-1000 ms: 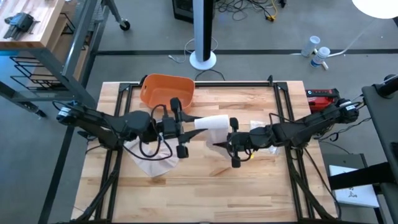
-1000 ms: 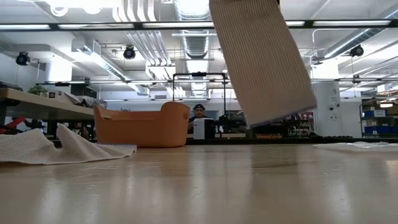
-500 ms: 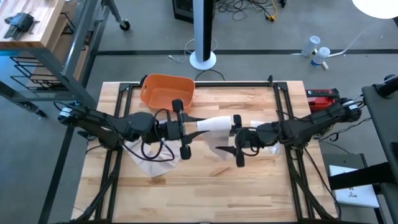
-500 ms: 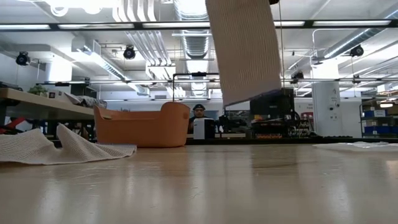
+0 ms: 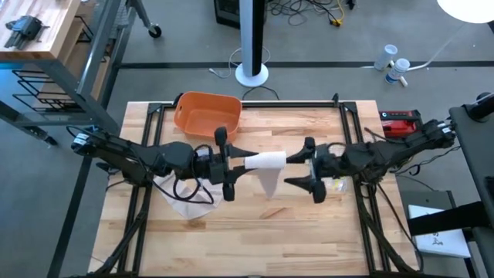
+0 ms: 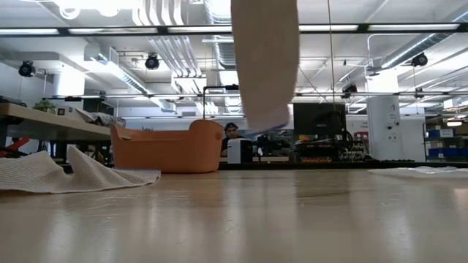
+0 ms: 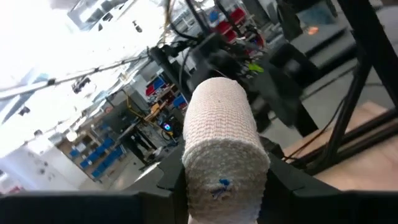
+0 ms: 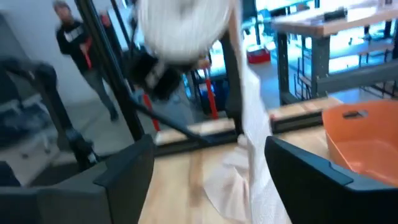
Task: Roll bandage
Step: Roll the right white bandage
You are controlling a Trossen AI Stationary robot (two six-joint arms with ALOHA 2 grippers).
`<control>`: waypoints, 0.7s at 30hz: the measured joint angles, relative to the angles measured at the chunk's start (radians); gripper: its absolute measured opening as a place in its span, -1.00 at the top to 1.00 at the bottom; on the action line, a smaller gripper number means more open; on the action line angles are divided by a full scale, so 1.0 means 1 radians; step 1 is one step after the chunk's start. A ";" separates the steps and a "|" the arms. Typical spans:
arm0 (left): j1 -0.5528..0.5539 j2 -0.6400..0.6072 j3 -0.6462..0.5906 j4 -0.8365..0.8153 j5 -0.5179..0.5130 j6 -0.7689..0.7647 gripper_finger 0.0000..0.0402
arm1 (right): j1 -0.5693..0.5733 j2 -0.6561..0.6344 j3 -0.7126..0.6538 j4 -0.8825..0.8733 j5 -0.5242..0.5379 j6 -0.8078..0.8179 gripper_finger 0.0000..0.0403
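The bandage roll [image 5: 265, 161] is white, held level over the middle of the table with my left gripper [image 5: 244, 163] shut on it. Its loose tail [image 5: 270, 182] hangs down from the roll. In the low view the tail [image 6: 265, 66] ends in the air, clear of the table top. My right gripper [image 5: 293, 170] is open just to the right of the roll and touches nothing. Its wrist view shows the roll [image 8: 183, 28] and the tail [image 8: 250, 124] ahead of its spread fingers. My left gripper pinches the roll's rounded sides [image 7: 194, 179] between its two fingers, at the end nearer the wrist. The fingers come level from the table's left and lie along the roll. The roll sticks out past them toward the right, lifted clear, with the tail hanging slack below.
An orange basket [image 5: 207, 113] stands at the far left of the table. A crumpled white cloth [image 5: 185, 199] lies under the left arm. A clear wrapper [image 5: 333, 184] lies under the right arm. A person [image 8: 69, 37] stands in the room beyond the table.
My right gripper has opened, let go of the tail and drawn back toward the table's right edge. The freed tail has swung back toward the left and now hangs straight down under the roll. The roll itself has stayed in about the same place.
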 joint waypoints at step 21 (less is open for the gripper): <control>0.000 0.000 -0.001 -0.054 0.097 -0.008 0.42 | -0.013 0.117 0.164 0.083 -0.035 -0.106 -0.56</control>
